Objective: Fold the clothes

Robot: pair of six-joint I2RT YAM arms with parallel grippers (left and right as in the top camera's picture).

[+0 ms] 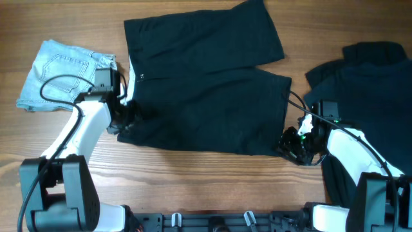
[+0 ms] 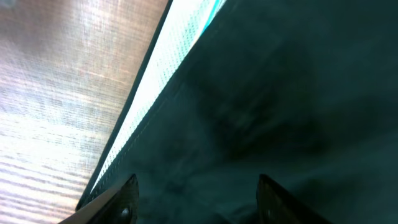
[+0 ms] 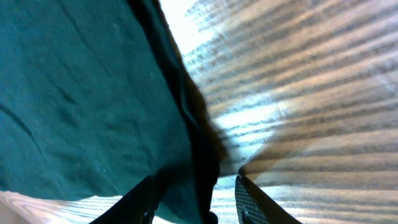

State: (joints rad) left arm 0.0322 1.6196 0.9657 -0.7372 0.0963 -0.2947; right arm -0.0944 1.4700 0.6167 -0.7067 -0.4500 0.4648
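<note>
Wide black shorts (image 1: pixel 206 96) lie spread flat on the wooden table, waistband to the left with a white inner tag (image 1: pixel 132 72). My left gripper (image 1: pixel 120 122) is at the shorts' near-left waistband corner. In the left wrist view its fingers (image 2: pixel 196 199) are open with black cloth (image 2: pixel 280 112) between them and the white inner band (image 2: pixel 158 81) beside them. My right gripper (image 1: pixel 291 142) is at the near-right leg hem. In the right wrist view its fingers (image 3: pixel 196 199) are open around the hem edge (image 3: pixel 193 130), with a gap to the right finger.
A second black garment (image 1: pixel 367 84) lies at the right, partly under my right arm. Folded light-blue denim shorts (image 1: pixel 61 74) lie at the left, close to my left arm. Bare wooden table (image 1: pixel 193 180) runs along the front edge.
</note>
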